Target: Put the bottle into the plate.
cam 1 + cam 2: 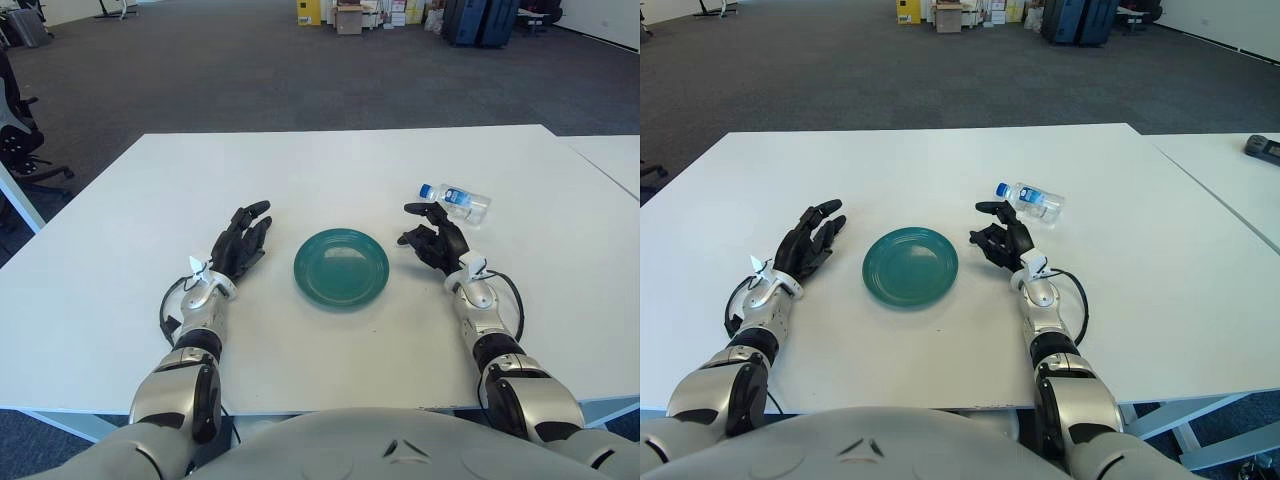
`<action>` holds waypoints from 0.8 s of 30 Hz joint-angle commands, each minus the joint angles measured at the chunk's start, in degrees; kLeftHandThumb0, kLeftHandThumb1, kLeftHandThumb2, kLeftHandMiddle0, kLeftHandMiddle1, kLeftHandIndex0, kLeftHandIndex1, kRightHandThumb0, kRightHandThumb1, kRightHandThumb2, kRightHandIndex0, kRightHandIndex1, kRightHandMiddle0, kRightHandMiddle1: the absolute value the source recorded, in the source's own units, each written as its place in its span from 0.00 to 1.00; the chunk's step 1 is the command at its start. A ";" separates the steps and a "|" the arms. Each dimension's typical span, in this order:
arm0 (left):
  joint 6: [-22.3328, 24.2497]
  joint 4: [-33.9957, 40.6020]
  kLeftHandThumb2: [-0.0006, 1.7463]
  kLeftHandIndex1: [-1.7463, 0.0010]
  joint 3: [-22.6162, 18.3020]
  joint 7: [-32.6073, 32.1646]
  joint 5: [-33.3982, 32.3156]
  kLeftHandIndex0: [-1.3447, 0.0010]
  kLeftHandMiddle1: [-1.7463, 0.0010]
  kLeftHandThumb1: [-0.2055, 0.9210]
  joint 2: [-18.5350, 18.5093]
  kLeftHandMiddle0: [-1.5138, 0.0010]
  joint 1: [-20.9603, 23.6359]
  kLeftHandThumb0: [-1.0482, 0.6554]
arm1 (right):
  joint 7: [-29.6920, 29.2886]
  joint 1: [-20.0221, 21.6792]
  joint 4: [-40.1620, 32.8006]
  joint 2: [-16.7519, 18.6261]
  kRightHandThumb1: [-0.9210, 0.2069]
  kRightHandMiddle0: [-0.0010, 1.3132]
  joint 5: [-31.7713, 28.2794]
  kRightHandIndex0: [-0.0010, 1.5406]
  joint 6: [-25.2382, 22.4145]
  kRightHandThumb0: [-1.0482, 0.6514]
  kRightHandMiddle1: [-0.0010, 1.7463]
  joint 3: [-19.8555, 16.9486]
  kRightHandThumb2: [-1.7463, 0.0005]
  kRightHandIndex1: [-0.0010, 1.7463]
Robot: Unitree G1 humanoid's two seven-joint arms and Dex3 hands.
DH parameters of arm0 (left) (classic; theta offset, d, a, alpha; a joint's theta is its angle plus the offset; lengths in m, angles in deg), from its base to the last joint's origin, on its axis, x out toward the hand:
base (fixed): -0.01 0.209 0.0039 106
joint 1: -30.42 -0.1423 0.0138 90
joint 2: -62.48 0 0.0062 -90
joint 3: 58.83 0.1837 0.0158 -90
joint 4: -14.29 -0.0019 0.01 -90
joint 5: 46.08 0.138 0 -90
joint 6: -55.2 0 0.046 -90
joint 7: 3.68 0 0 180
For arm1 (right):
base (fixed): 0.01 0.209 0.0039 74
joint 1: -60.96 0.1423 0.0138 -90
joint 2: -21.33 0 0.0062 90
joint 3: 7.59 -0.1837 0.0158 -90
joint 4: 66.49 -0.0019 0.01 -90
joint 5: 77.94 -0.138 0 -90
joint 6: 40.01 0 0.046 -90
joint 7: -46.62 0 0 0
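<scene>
One bottle (455, 200): clear plastic, blue cap, lying on its side on the white table (320, 170), just beyond and slightly right of the right hand (432, 240); contact with the fingertips cannot be told. Right hand: fingers loosely spread, grasping nothing. One plate (341, 267): teal, round, between the two hands, apart from the bottle. Left hand (240, 243): left of the plate, fingers extended and relaxed, holding nothing.
</scene>
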 commanded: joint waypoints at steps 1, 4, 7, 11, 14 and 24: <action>2.80 -2.03 0.34 0.50 0.40 -0.84 1.00 0.93 0.71 1.00 0.31 0.64 -1.15 0.27 | -0.79 0.52 -0.06 -0.73 0.01 0.15 0.61 0.41 1.21 0.83 0.62 0.30 0.91 0.74; 2.83 -2.04 0.34 0.50 0.43 -0.95 1.00 0.94 0.71 1.00 0.37 0.64 -1.12 0.27 | -1.17 0.56 -0.02 -0.82 0.01 0.15 0.98 0.41 1.27 0.83 0.62 0.42 0.91 0.74; 2.90 -2.04 0.34 0.50 0.47 -1.10 1.01 0.94 0.71 1.00 0.49 0.64 -1.06 0.28 | -1.91 0.63 -0.10 -1.05 0.02 0.16 1.51 0.40 0.69 0.83 0.61 0.62 0.91 0.74; 2.80 -2.04 0.34 0.49 0.51 -1.35 1.03 0.94 0.71 1.00 0.65 0.64 -1.07 0.28 | -3.51 0.59 -0.34 -1.32 0.02 0.17 2.41 0.40 -0.17 0.83 0.61 0.93 0.90 0.75; 2.75 -1.99 0.34 0.49 0.53 -1.36 0.96 0.94 0.71 1.00 0.78 0.64 -1.08 0.28 | -5.12 0.46 -0.84 -1.43 0.02 0.18 3.37 0.39 -0.95 0.83 0.61 1.19 0.90 0.76; 2.91 -2.02 0.34 0.49 0.68 -1.30 0.95 0.94 0.70 1.00 1.00 0.65 -1.10 0.27 | -18.09 -4.41 -17.60 -2.67 0.03 0.21 13.99 0.38 -7.54 0.83 0.64 3.60 0.88 0.77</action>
